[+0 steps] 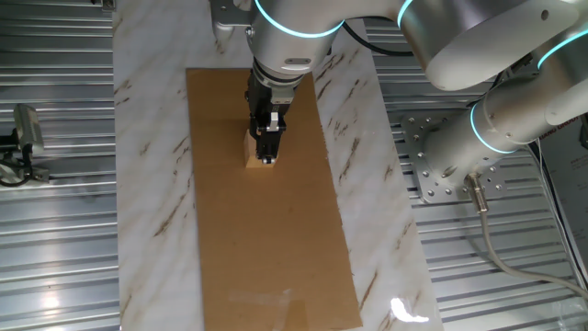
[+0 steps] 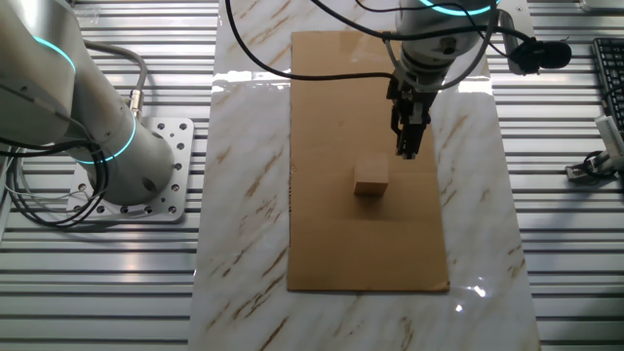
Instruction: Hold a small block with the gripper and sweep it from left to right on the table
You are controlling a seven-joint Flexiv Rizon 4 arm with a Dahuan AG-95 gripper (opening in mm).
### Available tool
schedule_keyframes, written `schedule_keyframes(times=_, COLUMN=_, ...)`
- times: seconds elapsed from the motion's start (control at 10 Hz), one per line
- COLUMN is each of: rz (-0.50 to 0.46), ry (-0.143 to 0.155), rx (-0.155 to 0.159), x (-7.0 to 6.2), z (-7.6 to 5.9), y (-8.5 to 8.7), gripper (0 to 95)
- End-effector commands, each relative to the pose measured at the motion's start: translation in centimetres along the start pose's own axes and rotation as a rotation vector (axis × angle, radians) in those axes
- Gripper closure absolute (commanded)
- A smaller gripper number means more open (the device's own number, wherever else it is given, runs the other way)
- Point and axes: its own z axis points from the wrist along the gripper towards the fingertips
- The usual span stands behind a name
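The small block [image 2: 371,179], a pale tan wooden cube, rests on the brown board [image 2: 331,234] near its middle. In the other fixed view it stands free, with nothing holding it. The black gripper [image 2: 407,148] hangs point down above the board, up and to the right of the block and apart from it. Its fingers stand close together with nothing between them. In one fixed view the gripper [image 1: 267,154] overlaps the block [image 1: 254,158] and hides most of it; only a tan edge shows at its left. The board lies on the marble table [image 2: 244,195].
The arm's white base [image 2: 117,146] with cyan rings stands on a bolted plate beside the table. Ribbed grey metal flooring [image 1: 55,257] surrounds the table. A cable runs along the right [image 1: 487,239]. A small device [image 1: 23,138] sits at the left.
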Motion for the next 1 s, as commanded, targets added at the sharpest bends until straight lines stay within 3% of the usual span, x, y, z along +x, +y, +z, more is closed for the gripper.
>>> schedule_keyframes(times=0.1, rz=-0.012, ry=0.055, rx=0.012, x=0.00, z=0.00, y=0.00, gripper=95.0)
schedule_keyframes(times=0.2, rz=0.003, ry=0.058, rx=-0.017, x=-0.02, z=-0.01, y=0.01, gripper=95.0)
schedule_keyframes(times=1.0, rz=0.002, ry=0.063, rx=-0.004, x=-0.05, z=-0.03, y=0.02, gripper=95.0)
